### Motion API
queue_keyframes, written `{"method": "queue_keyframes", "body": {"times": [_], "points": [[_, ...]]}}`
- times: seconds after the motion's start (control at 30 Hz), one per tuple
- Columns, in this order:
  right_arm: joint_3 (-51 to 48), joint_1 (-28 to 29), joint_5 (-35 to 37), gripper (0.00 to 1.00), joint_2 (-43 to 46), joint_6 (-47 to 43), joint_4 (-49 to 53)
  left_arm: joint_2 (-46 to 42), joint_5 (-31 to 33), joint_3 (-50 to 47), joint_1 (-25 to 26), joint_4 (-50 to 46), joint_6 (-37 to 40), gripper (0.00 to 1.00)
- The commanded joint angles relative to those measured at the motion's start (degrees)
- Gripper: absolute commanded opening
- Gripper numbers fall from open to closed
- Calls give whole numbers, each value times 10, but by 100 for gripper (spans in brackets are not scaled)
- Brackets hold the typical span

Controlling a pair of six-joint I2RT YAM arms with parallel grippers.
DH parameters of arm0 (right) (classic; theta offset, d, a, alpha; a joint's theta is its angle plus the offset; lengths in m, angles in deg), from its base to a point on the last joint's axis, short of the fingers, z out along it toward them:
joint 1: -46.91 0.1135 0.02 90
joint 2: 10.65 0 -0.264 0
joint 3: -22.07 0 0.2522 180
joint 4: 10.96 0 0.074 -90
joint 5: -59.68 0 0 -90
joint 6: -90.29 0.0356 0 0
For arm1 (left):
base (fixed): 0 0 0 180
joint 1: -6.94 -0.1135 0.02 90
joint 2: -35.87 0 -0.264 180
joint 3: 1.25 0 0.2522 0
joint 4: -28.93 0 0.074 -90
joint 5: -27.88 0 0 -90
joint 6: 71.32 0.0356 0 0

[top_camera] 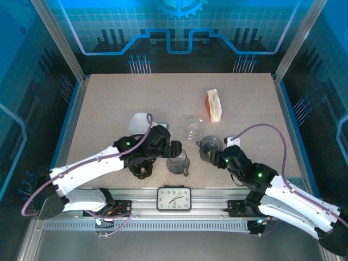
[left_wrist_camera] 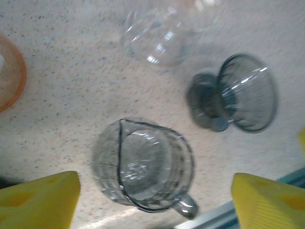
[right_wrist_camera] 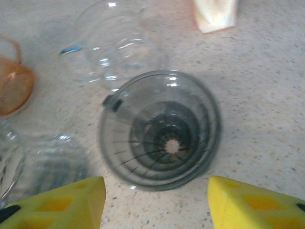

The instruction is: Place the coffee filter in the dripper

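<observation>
The dripper (top_camera: 209, 145) is a smoky glass cone standing right of the table's middle; in the right wrist view the dripper (right_wrist_camera: 162, 129) is empty, with its drain hole showing. My right gripper (top_camera: 217, 159) (right_wrist_camera: 157, 186) is open just short of its near rim, holding nothing. The coffee filters (top_camera: 213, 104) (right_wrist_camera: 214, 14) are a pale stack in an orange holder farther back. My left gripper (top_camera: 173, 148) (left_wrist_camera: 155, 183) is open above a smoky glass jug (top_camera: 178, 163) (left_wrist_camera: 143, 164), its yellow fingers (left_wrist_camera: 40, 200) wide to either side. The dripper (left_wrist_camera: 248, 93) lies beyond that jug.
A clear glass vessel (top_camera: 193, 128) (left_wrist_camera: 162, 33) (right_wrist_camera: 109, 43) stands behind the dripper and jug. A white cup-like object (top_camera: 138, 120) sits to the left, and an orange vessel (left_wrist_camera: 9, 71) (right_wrist_camera: 14, 86) nearby. A small dark object (top_camera: 141, 171) and a clock (top_camera: 174, 198) lie at the near edge.
</observation>
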Motion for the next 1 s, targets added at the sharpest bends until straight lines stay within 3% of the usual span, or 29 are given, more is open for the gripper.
{"method": "queue_keyframes", "body": {"times": [0.0, 0.2, 0.43, 0.53, 0.67, 0.87, 0.97], "points": [[21, -85, -94, 57, -29, -1, 2, -49, 5, 4, 3, 3, 4, 95], [33, -183, -186, 54, -118, -25, -42, -163, 40, -53, 3, 38, 18, 99], [45, -212, -213, 48, -206, -30, -86, -274, 71, -123, 3, 55, 26, 99], [51, -214, -216, 39, -224, -32, -93, -311, 83, -142, 3, 51, 25, 99], [53, -222, -218, 20, -233, -35, -83, -345, 96, -155, 3, 37, 20, 99], [55, -241, -238, 0, -202, -45, -54, -355, 97, -159, 4, 20, 16, 99], [69, -249, -254, 0, -176, -57, -24, -356, 98, -157, 3, 15, 15, 99]]}}
